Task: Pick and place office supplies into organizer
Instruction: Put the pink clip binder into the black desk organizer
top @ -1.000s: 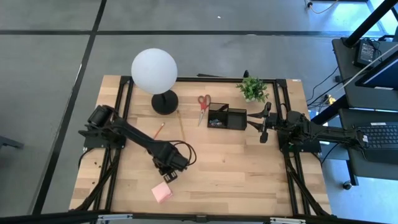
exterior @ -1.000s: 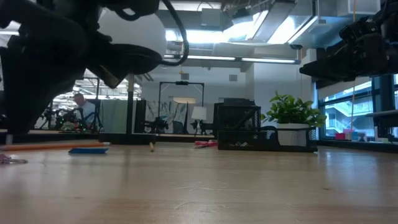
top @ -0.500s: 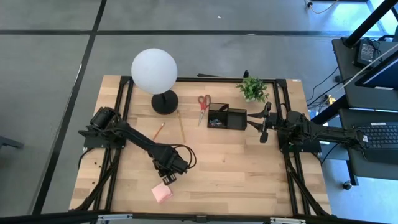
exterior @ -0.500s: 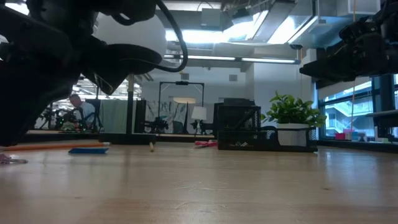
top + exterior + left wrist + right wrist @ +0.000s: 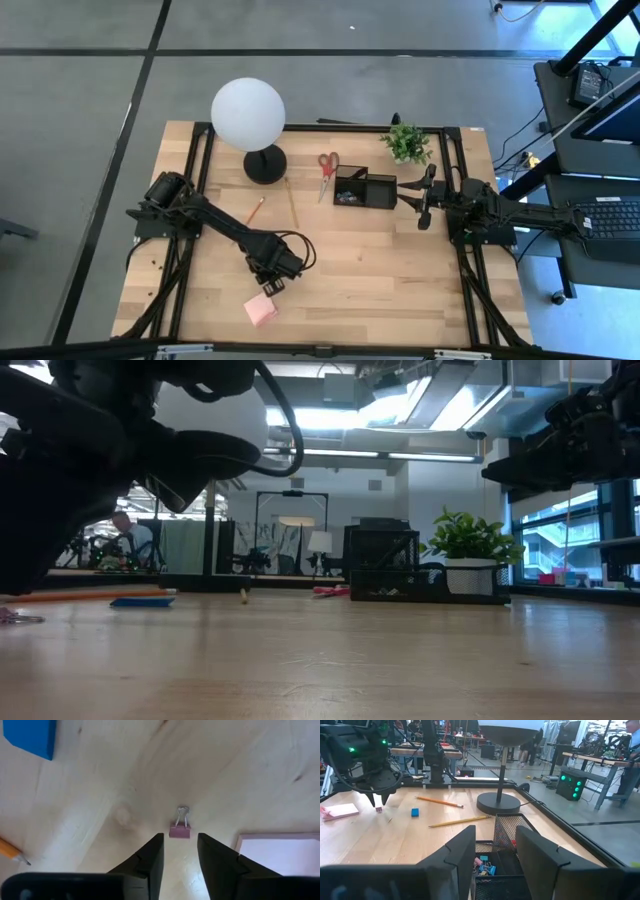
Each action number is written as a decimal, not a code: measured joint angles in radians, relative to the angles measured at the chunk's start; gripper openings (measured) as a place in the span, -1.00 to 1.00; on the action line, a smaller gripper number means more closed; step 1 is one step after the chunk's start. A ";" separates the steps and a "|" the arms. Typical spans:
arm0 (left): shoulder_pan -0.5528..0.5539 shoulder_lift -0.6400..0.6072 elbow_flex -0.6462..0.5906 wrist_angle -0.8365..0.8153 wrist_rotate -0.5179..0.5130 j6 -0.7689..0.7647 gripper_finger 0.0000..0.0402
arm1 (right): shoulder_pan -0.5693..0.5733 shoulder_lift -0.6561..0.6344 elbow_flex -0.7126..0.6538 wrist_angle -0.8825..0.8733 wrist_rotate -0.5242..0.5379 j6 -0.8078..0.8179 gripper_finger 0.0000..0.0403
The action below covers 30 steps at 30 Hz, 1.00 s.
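My left gripper (image 5: 179,841) points down at the table's near left part (image 5: 272,284), open. A small pink binder clip (image 5: 180,830) lies flat on the wood just past its fingertips, and I cannot tell whether they touch it. The pink sticky-note pad (image 5: 261,311) lies beside it, toward the near edge. A blue eraser (image 5: 31,735) and two pencils (image 5: 255,210) (image 5: 292,203) lie on the wood farther off. Red-handled scissors (image 5: 328,165) lie left of the black mesh organizer (image 5: 364,189), which holds coloured clips (image 5: 484,864). My right gripper (image 5: 495,834) waits level and open at the organizer's right.
A white globe lamp (image 5: 248,113) on a round black base (image 5: 265,165) stands at the far left. A green potted plant (image 5: 406,143) stands behind the organizer. Bare wood spreads across the table's near right part (image 5: 400,280).
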 joint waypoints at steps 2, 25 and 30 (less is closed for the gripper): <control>0.000 0.000 0.000 0.000 0.009 -0.001 -0.37 | 0.000 0.000 0.000 0.000 0.000 0.000 -0.28; -0.007 0.000 0.000 0.014 -0.057 0.008 -0.16 | 0.000 0.000 0.000 0.000 0.000 -0.003 -0.28; -0.030 0.004 0.000 0.013 -0.055 0.017 -0.16 | 0.000 0.000 0.000 0.000 0.000 -0.004 -0.28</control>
